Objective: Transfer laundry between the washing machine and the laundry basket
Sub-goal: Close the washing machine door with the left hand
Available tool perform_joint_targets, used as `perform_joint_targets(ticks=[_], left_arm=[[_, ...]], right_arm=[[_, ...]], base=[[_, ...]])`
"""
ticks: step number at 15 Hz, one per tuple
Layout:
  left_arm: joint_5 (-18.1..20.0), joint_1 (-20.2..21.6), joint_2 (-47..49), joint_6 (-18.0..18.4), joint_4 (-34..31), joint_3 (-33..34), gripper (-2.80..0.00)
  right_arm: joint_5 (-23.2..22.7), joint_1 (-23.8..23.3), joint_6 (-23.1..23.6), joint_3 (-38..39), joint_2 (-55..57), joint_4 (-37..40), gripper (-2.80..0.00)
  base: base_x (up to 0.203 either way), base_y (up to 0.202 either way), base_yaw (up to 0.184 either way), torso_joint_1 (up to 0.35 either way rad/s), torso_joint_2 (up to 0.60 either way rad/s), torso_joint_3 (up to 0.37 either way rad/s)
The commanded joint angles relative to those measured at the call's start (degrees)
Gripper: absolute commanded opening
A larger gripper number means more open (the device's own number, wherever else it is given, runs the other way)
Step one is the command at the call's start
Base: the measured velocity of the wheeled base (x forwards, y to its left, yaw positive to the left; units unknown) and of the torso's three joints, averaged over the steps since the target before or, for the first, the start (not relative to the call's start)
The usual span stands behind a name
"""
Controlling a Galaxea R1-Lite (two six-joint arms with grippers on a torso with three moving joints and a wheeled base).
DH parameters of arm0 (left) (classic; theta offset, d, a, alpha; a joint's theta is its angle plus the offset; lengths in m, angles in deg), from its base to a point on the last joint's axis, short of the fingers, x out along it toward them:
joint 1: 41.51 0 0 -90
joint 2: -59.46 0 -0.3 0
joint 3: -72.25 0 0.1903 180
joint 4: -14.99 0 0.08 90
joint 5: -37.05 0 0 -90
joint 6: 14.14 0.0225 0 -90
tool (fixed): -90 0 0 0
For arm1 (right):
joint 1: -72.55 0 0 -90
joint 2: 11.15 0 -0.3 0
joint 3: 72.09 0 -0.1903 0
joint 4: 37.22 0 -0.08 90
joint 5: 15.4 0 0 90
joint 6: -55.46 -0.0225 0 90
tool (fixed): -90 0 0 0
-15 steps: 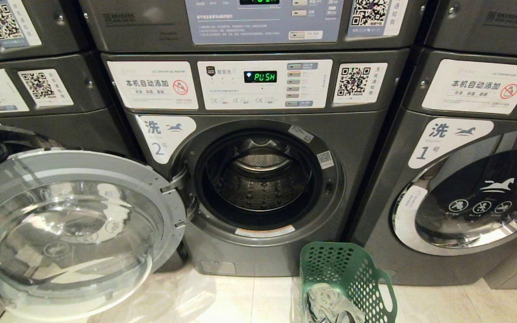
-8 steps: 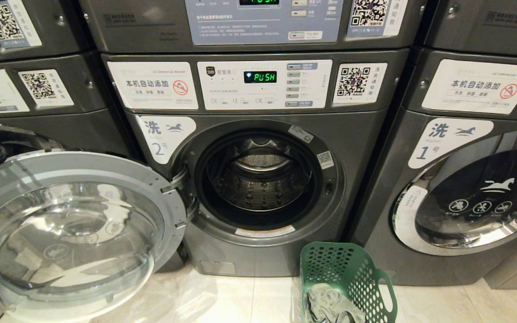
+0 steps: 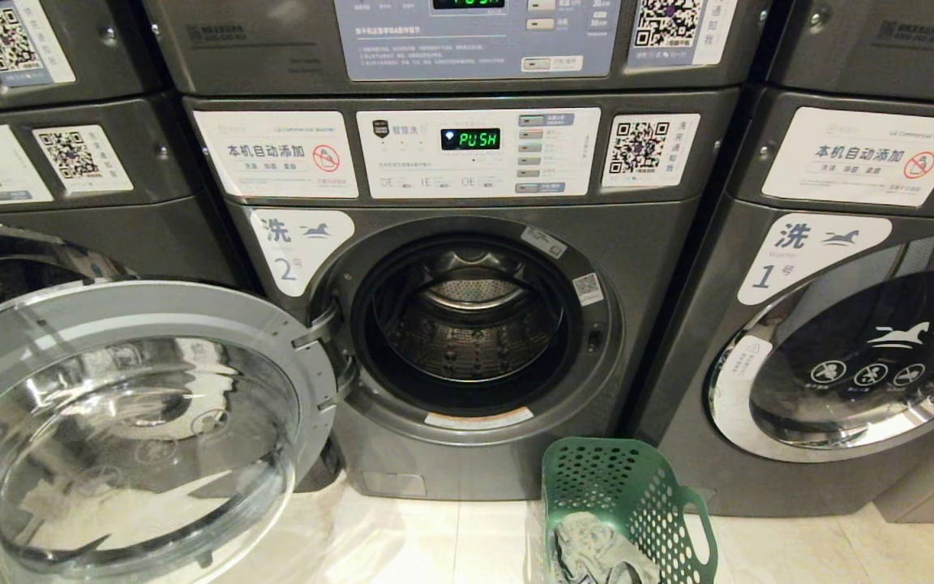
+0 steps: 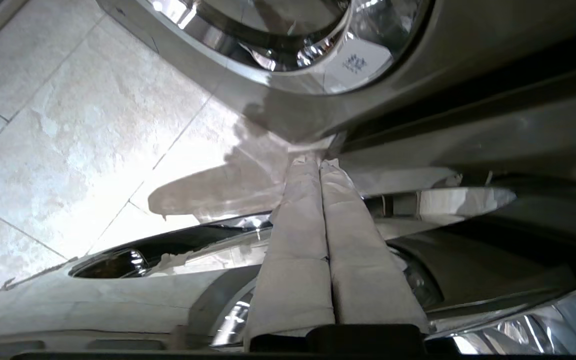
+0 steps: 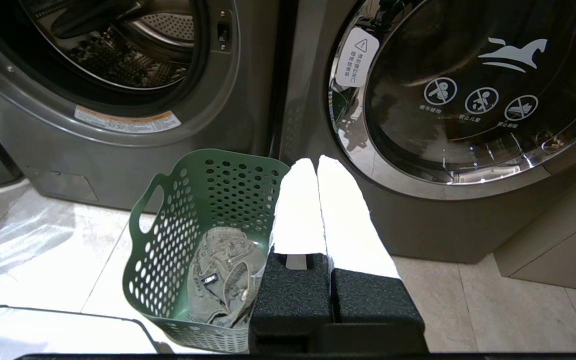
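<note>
A: Where was the laundry seen?
B: The small bundle of grey-green cloth garments (image 5: 223, 277) was seen lying in the narrow green plastic basket with round-holed walls (image 5: 168, 250), stood on the pale tiled floor (image 3: 434, 543) between the dark grey front-loading washing machine labelled 2 (image 3: 467, 324) and the like machine labelled 1 (image 3: 840, 357).
A: Machine 2 status?
B: Its round chrome-rimmed glass door (image 3: 126, 438) was found swung wide to the left; the steel drum (image 3: 467, 332) was exposed, nothing made out inside.
A: Grippers?
B: The left gripper (image 4: 320, 162) was seen pressed together, nothing held, beside the door's rim. The right gripper (image 5: 317, 161) was seen closed and empty, hung just beside the basket.
</note>
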Motion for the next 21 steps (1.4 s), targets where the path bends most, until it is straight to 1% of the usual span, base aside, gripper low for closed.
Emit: perform_joint_targets(ticks=[1,5,13,18,21], left_arm=[[0.21,0.06,-4.80,-0.05,0.06,4.03,-2.80],[1.50,-0.02,-9.58,-0.02,0.17,9.62,-2.80],[1.59,-0.11,-18.55,0.25,0.32,18.61,-2.80],[1.60,-0.55,-21.89,0.25,0.42,21.29,-2.80],[1.68,-0.99,-22.37,0.25,0.42,21.67,-2.80]], right_arm=[[-0.03,0.00,0.07,0.00,0.09,0.00,-2.80],[-0.03,0.00,0.07,0.00,0.09,0.00,-2.80],[-0.03,0.00,0.07,0.00,0.09,0.00,-2.80],[-0.03,0.00,0.07,0.00,0.09,0.00,-2.80],[-0.03,0.00,-0.01,0.00,0.09,0.00,-2.80]], base=[[0.000,0.000,0.000,0.000,0.00,0.000],[0.000,0.000,0.000,0.000,0.00,0.000],[0.000,0.000,0.000,0.000,0.00,0.000],[0.000,0.000,0.000,0.000,0.00,0.000],[0.000,0.000,0.000,0.000,0.00,0.000]])
